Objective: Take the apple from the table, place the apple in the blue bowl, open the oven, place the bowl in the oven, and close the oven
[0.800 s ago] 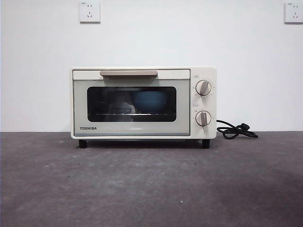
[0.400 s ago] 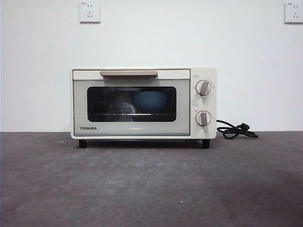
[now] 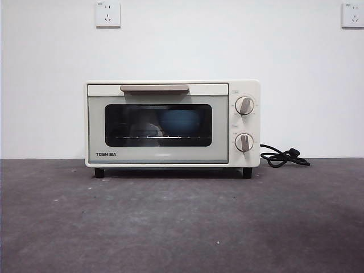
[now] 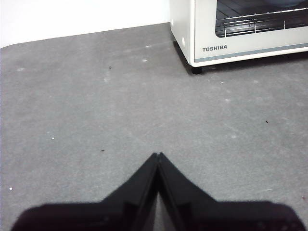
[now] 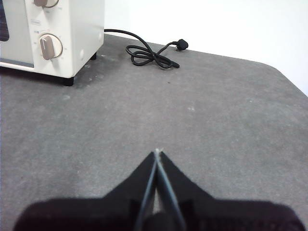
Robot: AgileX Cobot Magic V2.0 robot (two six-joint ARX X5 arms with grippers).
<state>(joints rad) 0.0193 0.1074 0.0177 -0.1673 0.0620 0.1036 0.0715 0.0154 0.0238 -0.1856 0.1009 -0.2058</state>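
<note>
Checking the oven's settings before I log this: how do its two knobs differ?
The upper knob sits near the oven's top corner; the lower knob sits below it, nearer the feet. The upper knob's bar leans to the right, while the lower knob's bar stands nearly upright. Both are round, cream with a beige bar, look alike in size, and sit on the panel right of the shut door.

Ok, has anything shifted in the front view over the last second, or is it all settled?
Nothing visibly changed. The oven door stays shut with the blue bowl inside on the rack, and the cord lies where it was. No arm appears in the front view; the left gripper and right gripper are shut above the table.
</note>
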